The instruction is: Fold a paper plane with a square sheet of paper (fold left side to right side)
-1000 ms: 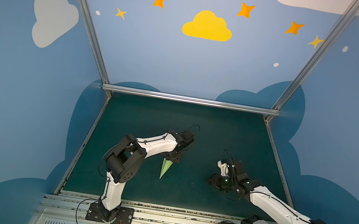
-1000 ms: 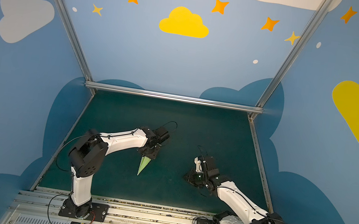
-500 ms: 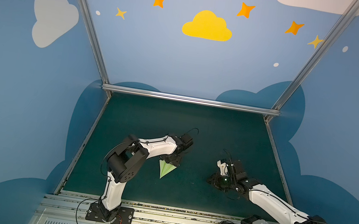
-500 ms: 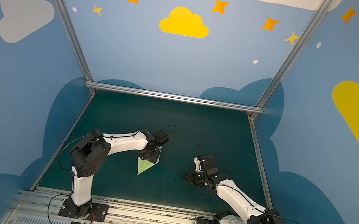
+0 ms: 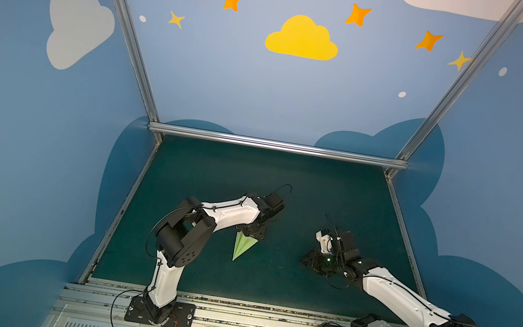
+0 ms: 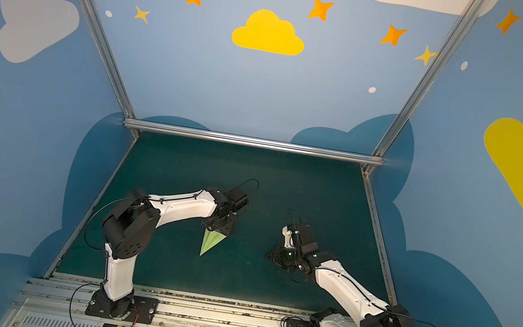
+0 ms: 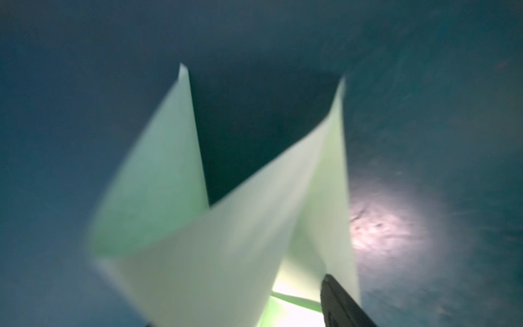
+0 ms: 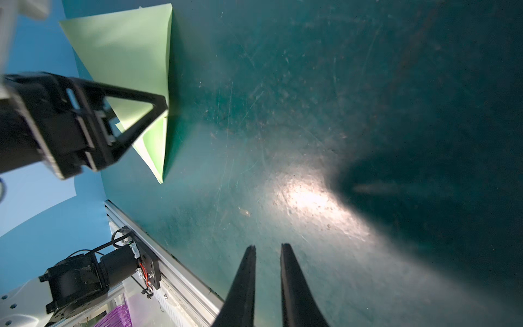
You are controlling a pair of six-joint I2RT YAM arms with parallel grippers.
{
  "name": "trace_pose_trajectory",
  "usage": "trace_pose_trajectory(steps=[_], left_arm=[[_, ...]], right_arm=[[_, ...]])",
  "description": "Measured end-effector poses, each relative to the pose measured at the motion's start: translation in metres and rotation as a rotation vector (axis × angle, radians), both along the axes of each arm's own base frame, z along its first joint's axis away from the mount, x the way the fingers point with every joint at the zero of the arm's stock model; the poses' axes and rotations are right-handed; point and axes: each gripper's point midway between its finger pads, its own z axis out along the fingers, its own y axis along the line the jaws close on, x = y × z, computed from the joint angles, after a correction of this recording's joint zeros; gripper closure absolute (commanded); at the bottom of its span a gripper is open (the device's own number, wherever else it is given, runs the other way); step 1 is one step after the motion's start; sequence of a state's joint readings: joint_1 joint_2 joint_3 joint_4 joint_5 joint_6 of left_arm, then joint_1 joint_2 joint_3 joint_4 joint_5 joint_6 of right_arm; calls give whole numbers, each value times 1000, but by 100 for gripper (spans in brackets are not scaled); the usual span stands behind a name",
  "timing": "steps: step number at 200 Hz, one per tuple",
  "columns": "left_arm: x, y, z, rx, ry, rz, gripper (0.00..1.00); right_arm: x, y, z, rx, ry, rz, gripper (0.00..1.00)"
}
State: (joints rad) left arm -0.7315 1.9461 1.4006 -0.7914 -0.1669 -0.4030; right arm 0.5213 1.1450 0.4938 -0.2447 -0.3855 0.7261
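Blue walls (image 5: 40, 173) with painted clouds and stars close a dark green mat (image 5: 285, 182) on 3 sides. A metal rail (image 5: 277, 145) edges it at 12 o'clock and the base track (image 5: 230, 314) at 6. The plane (image 5: 242, 245) lies on the mat left of centre, nose toward 7 o'clock, tail toward 1; the left wrist view shows its wings splayed up from the crease. The left gripper (image 5: 251, 232) sits over the tail edge, jaws parted: 1 finger (image 7: 339, 300) shows beside a fold, the other is hidden behind a flap. The right gripper (image 8: 268, 245) is low over the mat at the plane's 3 o'clock, well apart from it, fingers almost together with a thin slit, empty. Bare mat lies open from the plane toward 12 o'clock and between the 2 grippers; the nose is well clear of the 6 o'clock edge
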Motion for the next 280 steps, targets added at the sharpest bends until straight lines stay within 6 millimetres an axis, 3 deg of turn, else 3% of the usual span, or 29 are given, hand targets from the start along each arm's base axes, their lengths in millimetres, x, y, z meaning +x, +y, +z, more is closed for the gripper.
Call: trace_pose_trajectory(steps=[60, 73, 99, 109, 130, 142, 169, 227, 257, 280], left_arm=[[26, -19, 89, -115, -159, -14, 11], [29, -16, 108, -127, -196, -10, 0], [34, 2, 142, -115, -288, 21, 0], [35, 12, 155, -99, -332, 38, 0], [32, 39, 174, -66, -425, 82, 0], [27, 56, 181, -59, -475, 110, 0], [14, 99, 184, -68, -606, 173, 0], [-9, 195, 167, -80, -869, 366, 0], [-14, 255, 150, -17, -928, 518, 0], [-16, 285, 129, 22, -919, 598, 0]], right_arm=[[0, 0, 1, -4, 0, 4, 73], [1, 0, 4, -7, -5, 7, 64], [3, -4, 11, -35, -28, 12, 42], [5, -7, 16, -46, -46, 6, 23], [12, -21, 30, -97, -112, -33, 6], [17, -35, 38, -142, -160, -73, 5], [28, -72, 51, -261, -269, -180, 4], [47, -154, 78, -513, -576, -445, 3], [62, -178, 96, -648, -700, -494, 3], [75, -187, 95, -742, -718, -474, 3]])
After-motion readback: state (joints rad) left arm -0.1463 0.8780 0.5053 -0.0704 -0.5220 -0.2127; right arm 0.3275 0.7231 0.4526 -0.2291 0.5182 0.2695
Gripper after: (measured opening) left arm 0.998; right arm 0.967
